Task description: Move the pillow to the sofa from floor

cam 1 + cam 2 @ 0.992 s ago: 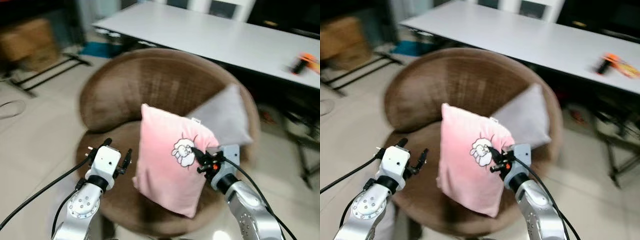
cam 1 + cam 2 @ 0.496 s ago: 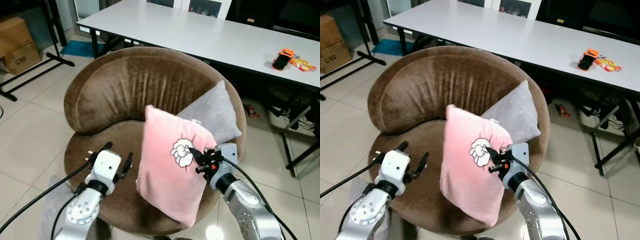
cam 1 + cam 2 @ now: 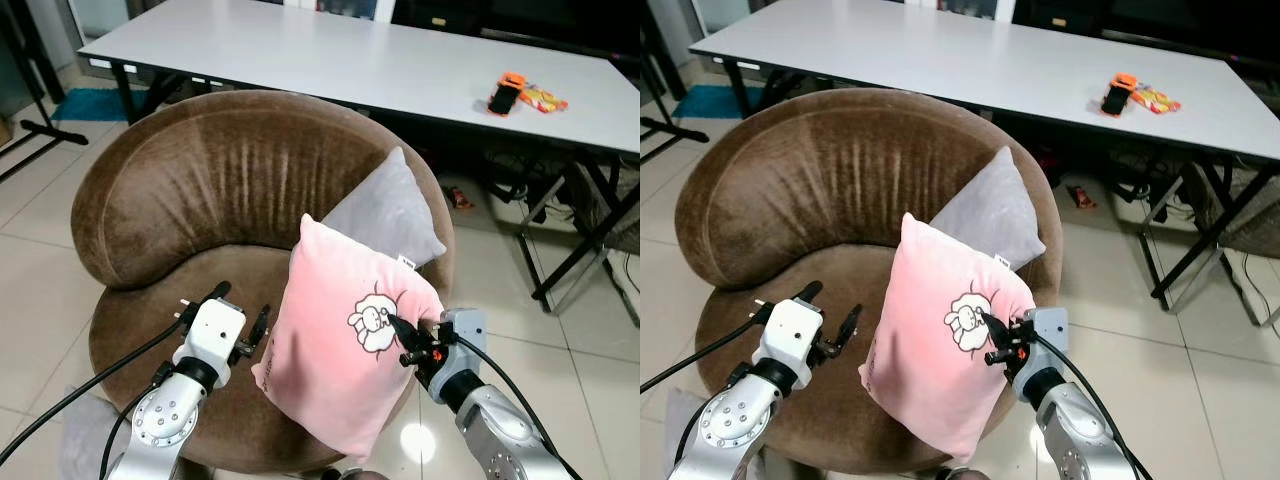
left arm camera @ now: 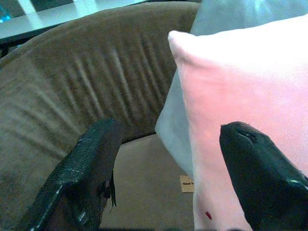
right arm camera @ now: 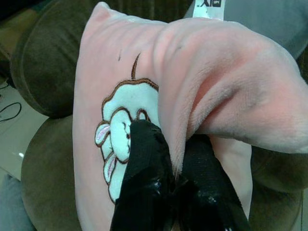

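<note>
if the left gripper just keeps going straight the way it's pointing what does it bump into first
Most likely the pink pillow: in the left wrist view it sits right by one finger of the open left gripper. The gap itself looks onto the grey cushion and sofa backrest, though depth is unclear.

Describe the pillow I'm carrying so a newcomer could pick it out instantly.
Find the round brown sofa chair in front of the long white table. Over its front edge, the right pincer pinches a pink pillow. Unlike the plain grey cushion behind it, it bears a white cartoon animal.
</note>
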`<state>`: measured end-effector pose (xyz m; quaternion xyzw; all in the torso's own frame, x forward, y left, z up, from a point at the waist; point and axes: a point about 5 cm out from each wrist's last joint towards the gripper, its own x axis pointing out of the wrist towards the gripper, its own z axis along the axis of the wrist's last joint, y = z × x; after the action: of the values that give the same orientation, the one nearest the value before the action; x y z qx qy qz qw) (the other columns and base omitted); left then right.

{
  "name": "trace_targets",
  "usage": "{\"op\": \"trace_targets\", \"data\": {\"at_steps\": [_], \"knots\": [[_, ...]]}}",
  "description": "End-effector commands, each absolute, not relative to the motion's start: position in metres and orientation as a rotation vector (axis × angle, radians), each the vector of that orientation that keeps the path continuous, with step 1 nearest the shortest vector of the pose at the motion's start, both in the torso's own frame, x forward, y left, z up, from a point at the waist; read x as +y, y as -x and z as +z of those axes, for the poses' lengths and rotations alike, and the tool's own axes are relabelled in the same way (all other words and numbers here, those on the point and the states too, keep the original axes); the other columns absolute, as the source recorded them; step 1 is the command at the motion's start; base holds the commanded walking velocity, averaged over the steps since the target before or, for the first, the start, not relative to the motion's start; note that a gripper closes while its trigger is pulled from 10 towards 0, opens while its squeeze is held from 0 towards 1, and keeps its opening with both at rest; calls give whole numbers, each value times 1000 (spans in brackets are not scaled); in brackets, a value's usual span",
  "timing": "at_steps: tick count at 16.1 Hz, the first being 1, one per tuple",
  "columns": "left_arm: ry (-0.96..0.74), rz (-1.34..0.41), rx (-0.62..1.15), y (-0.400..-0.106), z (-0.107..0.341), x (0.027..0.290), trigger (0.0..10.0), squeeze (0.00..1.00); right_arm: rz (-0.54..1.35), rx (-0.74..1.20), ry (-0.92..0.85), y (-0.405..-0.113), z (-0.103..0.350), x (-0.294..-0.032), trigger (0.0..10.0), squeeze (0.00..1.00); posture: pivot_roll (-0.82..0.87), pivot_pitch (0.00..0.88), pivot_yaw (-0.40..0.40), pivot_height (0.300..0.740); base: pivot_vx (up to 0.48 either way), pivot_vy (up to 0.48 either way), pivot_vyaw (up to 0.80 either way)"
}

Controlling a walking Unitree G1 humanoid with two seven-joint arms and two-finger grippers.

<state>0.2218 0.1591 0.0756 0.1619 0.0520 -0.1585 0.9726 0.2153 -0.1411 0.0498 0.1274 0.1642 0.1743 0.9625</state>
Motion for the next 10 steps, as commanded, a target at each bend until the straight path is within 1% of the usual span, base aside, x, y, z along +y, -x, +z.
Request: {"op": "trace_targets", "data": {"at_steps": [1,2,5,10], "knots": [[-327,-351,107,-222,76,155,10000,0,328,285,-256,-217,61,-147,10000,0,42,0,-39,740,0,0,-775],[-328,-351,108,-222,76,156,10000,0,322,287,-258,-217,61,-147,10000,0,42,0,-39,740,0,0,-775],[-333,-351,113,-221,76,158,10000,0,204,329,-288,-213,54,-153,10000,0,46,0,-34,740,0,0,-785],[-341,-362,121,-222,76,161,10000,0,233,307,-280,-213,60,-146,10000,0,40,0,-14,740,0,0,-788]]}}
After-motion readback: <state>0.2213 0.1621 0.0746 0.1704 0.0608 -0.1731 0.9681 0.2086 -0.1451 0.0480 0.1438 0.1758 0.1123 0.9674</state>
